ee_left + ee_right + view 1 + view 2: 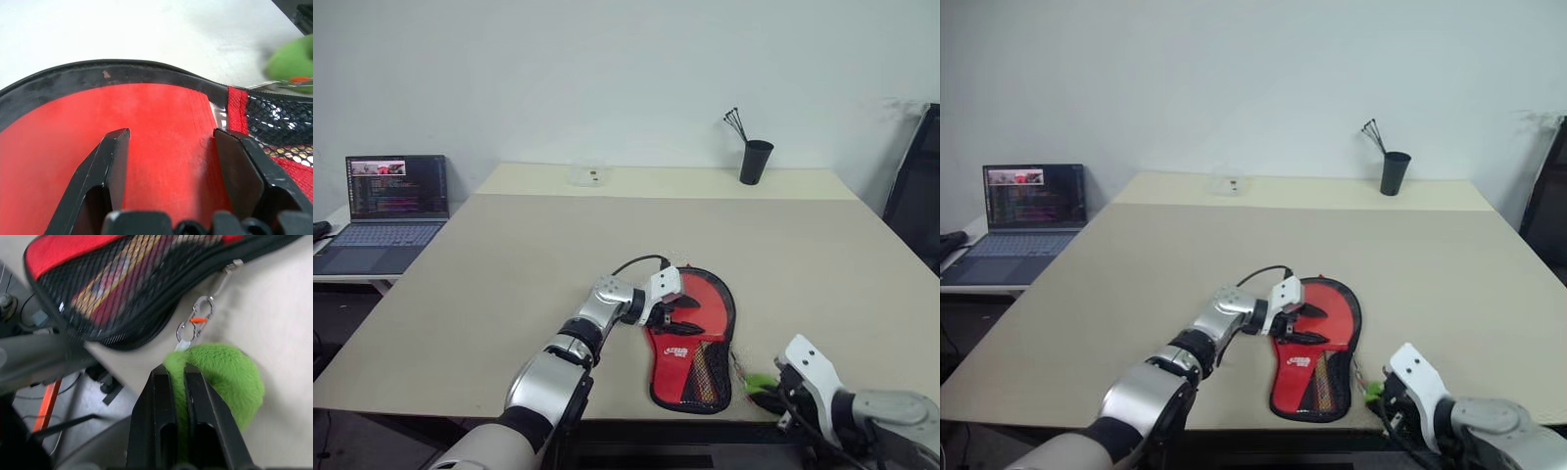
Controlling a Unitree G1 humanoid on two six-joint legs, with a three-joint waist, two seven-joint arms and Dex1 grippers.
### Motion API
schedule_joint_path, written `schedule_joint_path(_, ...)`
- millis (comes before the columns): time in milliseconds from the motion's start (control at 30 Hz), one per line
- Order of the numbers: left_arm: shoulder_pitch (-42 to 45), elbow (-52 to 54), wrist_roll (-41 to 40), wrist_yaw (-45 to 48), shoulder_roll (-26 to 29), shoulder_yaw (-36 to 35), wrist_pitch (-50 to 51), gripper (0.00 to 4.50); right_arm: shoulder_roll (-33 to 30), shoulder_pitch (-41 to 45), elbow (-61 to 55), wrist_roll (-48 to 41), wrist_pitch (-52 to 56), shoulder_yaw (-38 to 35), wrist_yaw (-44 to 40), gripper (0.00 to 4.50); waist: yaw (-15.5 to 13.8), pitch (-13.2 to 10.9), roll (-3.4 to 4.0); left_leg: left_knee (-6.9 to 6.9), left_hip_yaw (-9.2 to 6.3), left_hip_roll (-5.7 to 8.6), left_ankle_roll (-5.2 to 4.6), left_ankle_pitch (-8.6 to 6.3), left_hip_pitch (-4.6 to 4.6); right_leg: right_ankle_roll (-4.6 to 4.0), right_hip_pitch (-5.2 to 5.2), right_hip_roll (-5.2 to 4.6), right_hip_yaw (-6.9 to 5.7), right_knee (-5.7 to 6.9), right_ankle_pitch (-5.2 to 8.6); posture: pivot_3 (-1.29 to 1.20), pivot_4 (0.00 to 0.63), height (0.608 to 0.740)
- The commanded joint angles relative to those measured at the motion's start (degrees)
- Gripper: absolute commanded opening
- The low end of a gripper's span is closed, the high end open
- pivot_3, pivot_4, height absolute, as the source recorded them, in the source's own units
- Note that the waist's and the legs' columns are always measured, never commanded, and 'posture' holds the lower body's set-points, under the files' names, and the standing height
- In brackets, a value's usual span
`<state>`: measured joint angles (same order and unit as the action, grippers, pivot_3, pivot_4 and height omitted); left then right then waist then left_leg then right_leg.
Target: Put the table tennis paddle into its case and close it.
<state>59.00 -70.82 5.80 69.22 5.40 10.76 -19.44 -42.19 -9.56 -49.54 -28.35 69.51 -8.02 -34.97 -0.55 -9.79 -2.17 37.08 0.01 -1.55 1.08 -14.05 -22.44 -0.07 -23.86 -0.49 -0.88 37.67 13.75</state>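
I counted one case (691,338) lying red-face-up at the worktop's (509,274) near edge. The left gripper (681,315) rested on it, fingers spread; the right gripper (178,382) pinched one green pompom (220,379).

Bystanders around the beige counter (509,284)

At ten o'clock we see an open laptop (386,211) on a side desk; at one o'clock a black cup (755,162) holding thin sticks; at twelve, a small clear container (589,175) near the far edge.
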Motion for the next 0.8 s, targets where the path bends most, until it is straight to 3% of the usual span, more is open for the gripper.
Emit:
schedule_joint_path(33, -0.76, -1.59, 2.13, -0.5, -0.69, 1.36, 0.18, 2.97, -1.16, -2.97, -3.52, -2.99, 1.1, -1.15, -1.21, 0.01, -0.01, 0.0, 0.0, -0.01, -0.02, 0.0, 0.0, 0.0, 0.05, 0.0, 0.07, 0.0, -0.03, -0.04, 0.0, 0.0, 0.15, 0.74)
schedule_joint_path(300, -0.96, -1.65, 2.29, -0.89, -1.05, 1.3, 0.07, 2.97, -2.83, -9.68, -10.06, -11.21, 1.67, -2.48, -4.04, 0.01, -0.32, 0.04, 0.03, -0.06, -0.13, -0.03, -0.06, -0.06, 0.1, 0.11, 0.36, 0.0, -0.17, -0.49, -0.04, 0.0, 0.15, 0.74)
schedule_joint_path(533, -0.87, -1.71, 2.36, -1.18, -1.12, 1.28, -0.13, 2.97, -4.09, -10.65, -10.46, -17.54, -0.08, -2.44, -3.44, 0.01, -0.33, 0.04, 0.0, -0.06, -0.07, -0.03, -0.05, -0.11, 0.47, 0.2, 0.57, -0.02, -0.11, -0.65, -0.09, 0.0, 0.15, 0.74)
schedule_joint_path(800, -0.67, -1.57, 2.25, -1.5, -1.49, 1.16, -0.47, 2.97, -4.81, -9.67, -8.59, -17.58, -2.03, -0.66, -1.41, 0.01, -0.33, 0.04, 0.0, -0.06, -0.08, -0.03, -0.05, -0.11, 0.47, 0.2, 0.57, -0.02, -0.11, -0.66, -0.09, 0.0, 0.15, 0.74)
